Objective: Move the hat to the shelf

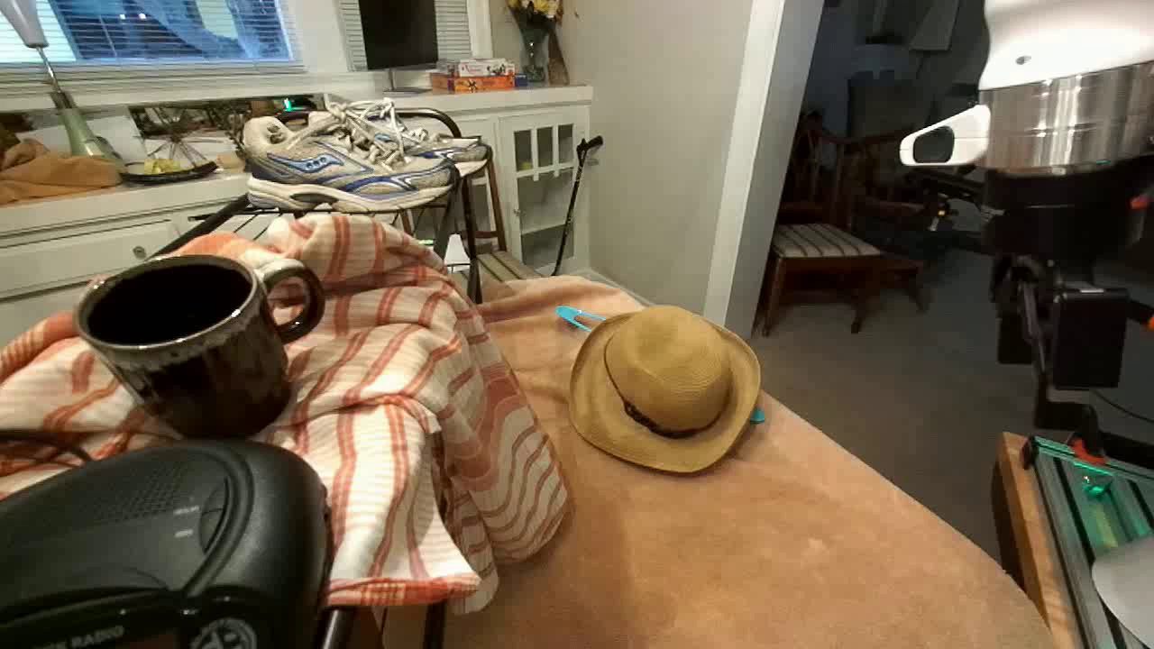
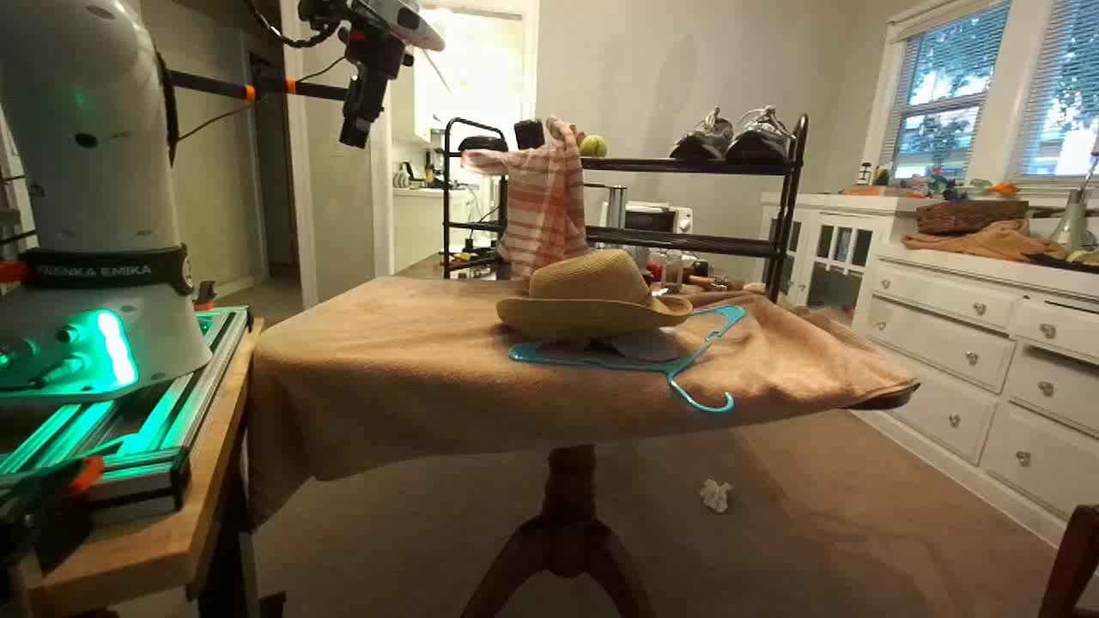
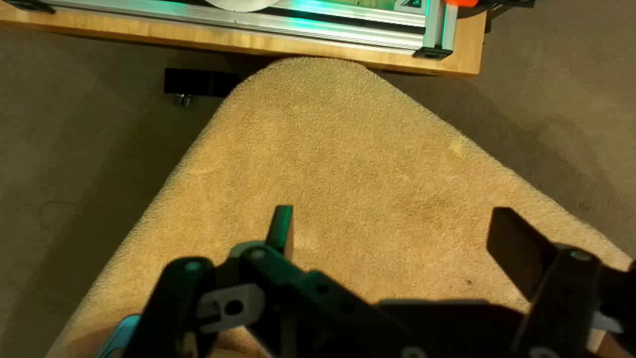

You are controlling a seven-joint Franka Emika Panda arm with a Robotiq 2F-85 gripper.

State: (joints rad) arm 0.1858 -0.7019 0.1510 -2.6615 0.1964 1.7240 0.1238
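The hat (image 1: 667, 379) is tan straw with a round crown, wide brim and dark band. It sits crown up on the cloth-covered table, and also shows in an exterior view (image 2: 584, 300). A turquoise hanger (image 2: 618, 365) lies partly under it. The shelf (image 2: 670, 165) is a black metal rack behind the table. My gripper (image 3: 392, 221) is open and empty, pointing down high above the table cloth. In an exterior view the gripper (image 2: 355, 133) hangs well above the hat and off to its robot side. In the wrist view the hat is almost wholly hidden or outside the frame.
On the rack's top are a dark mug (image 1: 207, 361), a black radio (image 1: 153, 541), a red-striped cloth (image 1: 388, 388) hanging over the edge, a green ball-like thing (image 2: 593, 146) and shoes (image 1: 352, 171). The robot's wooden bench (image 3: 462, 54) adjoins the table cloth (image 3: 338, 144).
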